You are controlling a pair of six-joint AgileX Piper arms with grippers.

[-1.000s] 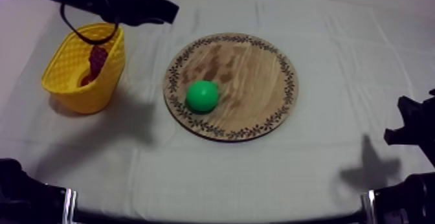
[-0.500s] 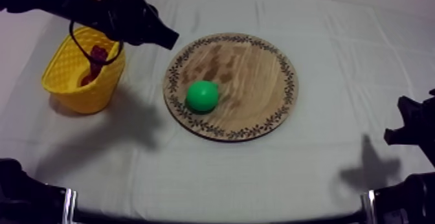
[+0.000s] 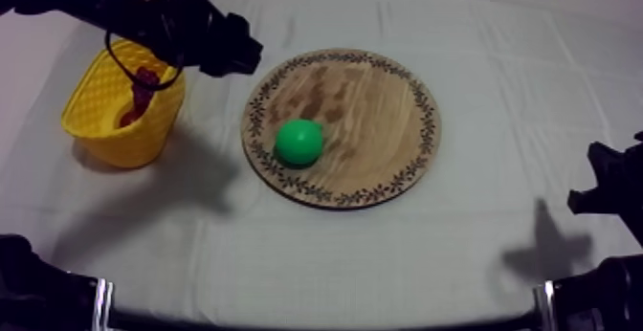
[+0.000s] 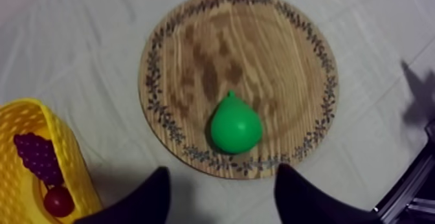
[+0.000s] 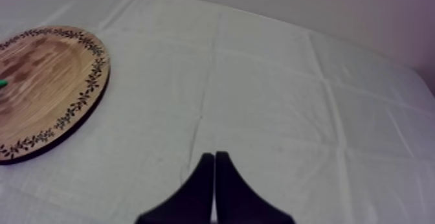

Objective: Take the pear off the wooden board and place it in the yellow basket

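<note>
The green pear (image 3: 299, 143) lies on the near-left part of the round wooden board (image 3: 383, 115). My left gripper (image 3: 241, 54) hangs above the cloth between the yellow basket (image 3: 100, 115) and the board's left rim. In the left wrist view its fingers (image 4: 152, 197) stand well apart with nothing between them, and the pear (image 4: 235, 126) sits on the board (image 4: 272, 52) just ahead of them. My right gripper (image 5: 214, 175) rests shut as a narrow wedge at the table's right side (image 3: 608, 187), away from the board (image 5: 45, 84).
The basket (image 4: 65, 155) holds a bunch of dark grapes (image 4: 37, 156) and a small red fruit (image 4: 58, 201). Open cloth lies in front of the board and to its right.
My left arm has come down from behind the basket toward the board's left rim. Its fingers, together as a point before, now stand apart. The pear and the right arm have not moved.
</note>
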